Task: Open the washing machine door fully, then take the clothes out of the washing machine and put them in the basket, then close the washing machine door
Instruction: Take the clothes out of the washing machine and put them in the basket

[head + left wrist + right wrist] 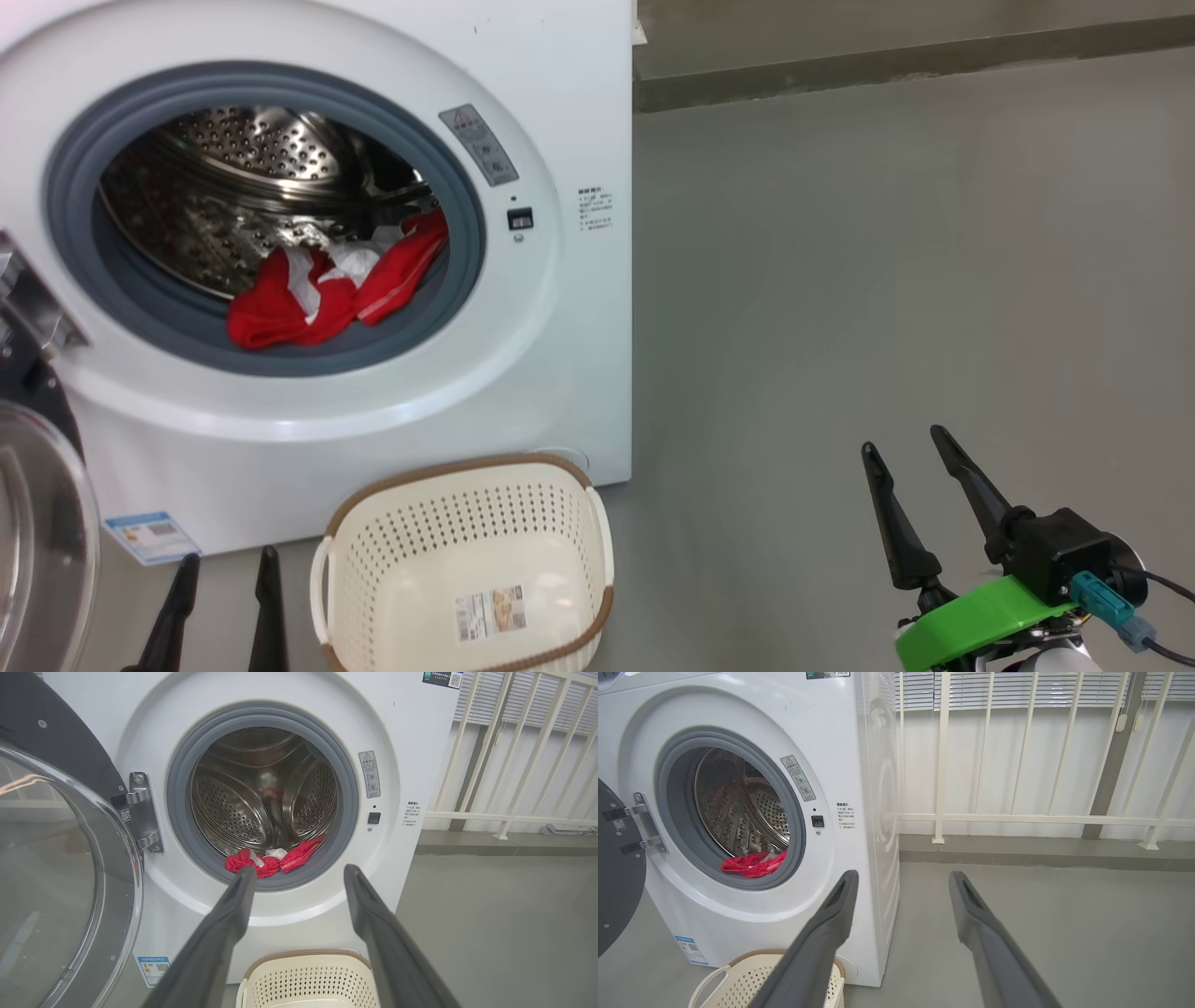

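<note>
Head view: washing machine door [37, 541] stands wide at nine o'clock, clothes [317, 289] heaped at the drum's [233, 159] six o'clock, basket [560, 485] waiting below. Fingers spread and empty on left gripper [230, 557] and right gripper [904, 441]; unloading's the step, so a reach in and a pinch looks next.

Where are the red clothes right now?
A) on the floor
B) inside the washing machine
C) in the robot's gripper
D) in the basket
B: the clothes lie low at the front of the drum, inside the washing machine.
</note>
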Motion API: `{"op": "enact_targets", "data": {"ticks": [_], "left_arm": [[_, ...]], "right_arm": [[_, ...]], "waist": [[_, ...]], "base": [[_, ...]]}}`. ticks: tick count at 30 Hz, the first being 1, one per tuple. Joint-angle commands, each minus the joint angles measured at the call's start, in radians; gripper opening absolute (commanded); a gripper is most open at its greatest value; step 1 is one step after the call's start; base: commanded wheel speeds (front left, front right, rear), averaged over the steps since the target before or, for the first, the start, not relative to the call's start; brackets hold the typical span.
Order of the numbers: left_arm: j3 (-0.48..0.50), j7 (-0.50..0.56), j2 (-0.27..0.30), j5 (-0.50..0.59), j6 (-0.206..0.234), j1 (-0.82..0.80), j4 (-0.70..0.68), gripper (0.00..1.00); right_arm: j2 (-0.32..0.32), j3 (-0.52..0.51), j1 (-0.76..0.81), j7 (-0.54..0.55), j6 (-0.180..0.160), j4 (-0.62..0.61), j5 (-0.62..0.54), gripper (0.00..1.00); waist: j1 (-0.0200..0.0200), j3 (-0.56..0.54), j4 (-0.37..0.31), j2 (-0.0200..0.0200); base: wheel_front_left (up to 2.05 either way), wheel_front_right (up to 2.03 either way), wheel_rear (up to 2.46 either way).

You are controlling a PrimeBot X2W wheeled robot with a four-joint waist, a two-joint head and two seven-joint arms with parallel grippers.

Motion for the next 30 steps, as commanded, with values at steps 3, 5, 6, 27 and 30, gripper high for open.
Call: {"op": "enact_targets", "data": {"ticks": [3, 5, 6, 27, 30], "left_arm": [[0.035, -0.011, 0.014, -0.002, 0.001, -0.027, -0.041, 1.0], [0.036, -0.011, 0.014, -0.005, -0.002, -0.027, -0.048, 1.0], [0.038, -0.011, 0.012, -0.007, -0.003, -0.027, -0.053, 1.0], [0.056, -0.012, -0.003, -0.004, 0.0, -0.026, -0.065, 1.0], [0.06, -0.012, -0.004, -0.003, -0.001, -0.028, -0.066, 1.0]], "right_arm": [[-0.01, 0.024, -0.018, -0.006, 0.003, -0.024, -0.007, 1.0], [-0.01, 0.025, -0.019, -0.006, 0.003, -0.024, -0.005, 1.0], [-0.01, 0.025, -0.019, -0.006, 0.003, -0.024, -0.004, 1.0], [-0.012, 0.035, -0.02, -0.006, 0.003, -0.024, 0.001, 1.0], [-0.014, 0.037, -0.021, -0.006, 0.003, -0.025, 0.001, 1.0]], "waist": [[0.0, 0.004, -0.001, 0.0], [0.0, 0.005, -0.002, 0.0], [0.0, 0.005, -0.003, 0.0], [0.0, 0.009, -0.001, 0.0], [0.0, 0.012, 0.0, 0.0]], "base": [[2.08, -2.08, 0.0], [1.82, -1.82, 0.0], [1.62, -1.62, 0.0], [0.45, -0.45, 0.0], [0.0, 0.0, 0.0]]}}
